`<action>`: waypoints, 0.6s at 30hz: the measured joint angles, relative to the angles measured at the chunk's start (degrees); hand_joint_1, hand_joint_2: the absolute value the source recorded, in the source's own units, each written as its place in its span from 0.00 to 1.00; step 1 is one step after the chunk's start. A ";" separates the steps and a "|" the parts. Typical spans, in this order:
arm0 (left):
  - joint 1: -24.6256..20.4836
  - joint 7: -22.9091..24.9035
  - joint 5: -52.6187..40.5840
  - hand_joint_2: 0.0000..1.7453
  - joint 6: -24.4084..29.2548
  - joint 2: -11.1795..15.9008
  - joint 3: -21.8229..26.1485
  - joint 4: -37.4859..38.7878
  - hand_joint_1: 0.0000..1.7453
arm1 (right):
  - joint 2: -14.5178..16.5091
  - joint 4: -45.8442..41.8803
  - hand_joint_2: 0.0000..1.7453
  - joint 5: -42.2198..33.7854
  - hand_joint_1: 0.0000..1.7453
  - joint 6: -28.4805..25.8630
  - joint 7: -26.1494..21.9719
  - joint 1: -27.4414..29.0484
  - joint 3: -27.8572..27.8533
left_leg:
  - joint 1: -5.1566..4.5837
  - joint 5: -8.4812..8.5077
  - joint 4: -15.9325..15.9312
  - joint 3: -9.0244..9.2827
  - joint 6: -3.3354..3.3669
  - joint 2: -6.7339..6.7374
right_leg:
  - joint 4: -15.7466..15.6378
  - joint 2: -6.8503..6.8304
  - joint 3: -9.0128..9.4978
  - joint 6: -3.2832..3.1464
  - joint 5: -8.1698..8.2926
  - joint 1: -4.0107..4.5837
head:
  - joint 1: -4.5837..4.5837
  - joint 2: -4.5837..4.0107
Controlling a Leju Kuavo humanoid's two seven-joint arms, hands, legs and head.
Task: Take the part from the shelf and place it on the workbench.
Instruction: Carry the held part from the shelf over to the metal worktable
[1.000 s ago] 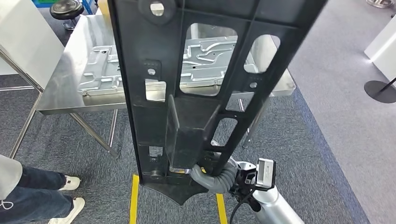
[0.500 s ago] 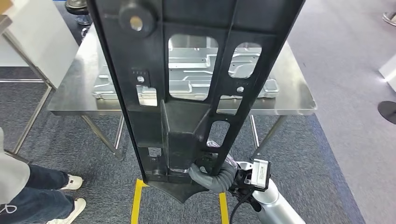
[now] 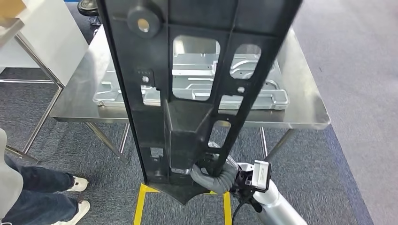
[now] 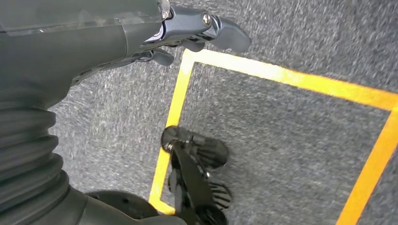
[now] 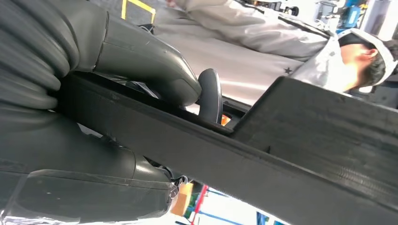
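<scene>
The part point(image 3: 187, 126) is a long black plastic frame with several cut-outs. It stands upright close in front of me and hides the middle of the scene. My right hand point(image 3: 213, 172) grips it near its lower end, and in the right wrist view the thumb of that hand point(image 5: 141, 51) presses on a rib of the part point(image 5: 305, 140). Behind the part stands the steel workbench point(image 3: 305, 110), with a silver stamped metal panel point(image 3: 267, 96) lying on it. My left hand point(image 4: 94, 37) hangs over the carpet, holding nothing.
A person in jeans and white shoes point(image 3: 75, 185) stands at my lower left, and the right wrist view shows a grey jacket point(image 5: 263, 42). Yellow tape point(image 3: 141, 206) marks a square on the grey carpet. A white panel on metal legs point(image 3: 51, 33) stands left of the workbench.
The whole picture has shifted: the workbench now sits nearer and more squarely ahead. The part stays upright in my right hand's grip.
</scene>
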 joint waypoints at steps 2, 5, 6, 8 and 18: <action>0.23 -0.04 0.05 1.00 0.07 0.01 0.17 0.00 0.00 | -0.09 -0.01 1.00 0.49 1.00 -0.32 -0.45 0.64 0.01 | 0.27 -0.41 5.48 -4.07 -0.29 0.35 | 0.00 -0.15 0.89 0.01 -0.79 -0.02 | -0.01 0.01; 0.52 -0.12 0.08 1.00 0.13 0.01 0.28 0.00 0.00 | -0.15 -0.09 1.00 0.74 1.00 -0.47 -0.62 1.12 0.02 | 0.48 6.62 -1.61 -2.92 -0.25 0.86 | -0.01 -0.17 2.86 0.37 -2.20 -0.09 | -0.01 0.00; 0.53 -0.16 0.08 1.00 0.14 0.01 0.32 0.00 0.00 | -0.16 -0.11 1.00 0.76 1.00 -0.49 -0.64 1.13 0.02 | 0.36 8.62 -5.27 -1.63 -0.14 1.10 | 0.01 -0.16 3.39 0.62 -2.67 0.00 | -0.02 -0.01; 0.46 -0.24 0.08 1.00 0.14 -0.01 0.41 0.00 0.00 | -0.19 -0.16 1.00 0.79 1.00 -0.50 -0.70 1.17 0.02 | 0.08 9.87 -9.54 -0.05 0.34 1.44 | 0.02 -0.16 3.75 1.23 -3.29 0.20 | -0.02 0.00; 0.43 -0.57 -0.02 1.00 0.33 -0.02 1.09 0.00 0.00 | -0.33 -0.89 1.00 1.57 1.00 -1.12 -2.61 2.01 0.11 | -0.24 7.29 -10.92 3.12 2.91 0.59 | 17.07 -0.20 -7.06 2.85 -7.73 0.01 | 0.26 0.00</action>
